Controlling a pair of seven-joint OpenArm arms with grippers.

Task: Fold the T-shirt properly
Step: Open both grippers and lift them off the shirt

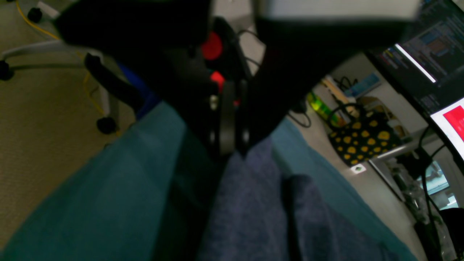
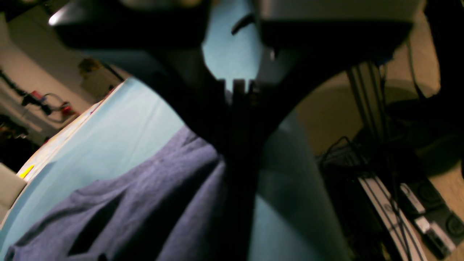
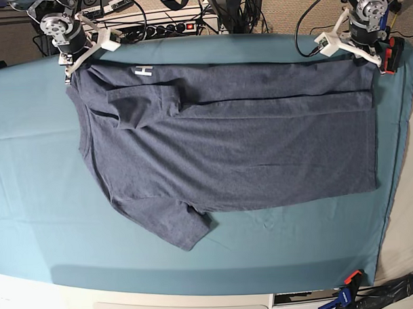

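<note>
Both sets of jaws are closed on cloth at the far edge of the T-shirt. The left gripper pinches the hem corner, and the left wrist view shows its jaws drawn tight together with blue-grey fabric running out from between them. The right gripper pinches the shoulder corner by the collar, and its wrist view shows the same: jaws together, fabric hanging from them.

Taking the T-shirt as the landmark, and starting nearest the base camera: two clamps, one orange-tipped and one blue, sit at the bench edge, below the T-shirt's hem side. The teal cloth covers the bench all around the T-shirt. One short sleeve sticks out from the near edge of the T-shirt, lying flat on the cloth. The body lies spread out, collar toward the right gripper and hem toward the left gripper. Along the far edge a strip is folded over onto the body, with the other sleeve lying on top of it. A small patch of white lettering shows near the collar. Beyond the T-shirt, past the bench edge, a power strip and cables lie on the floor.
</note>
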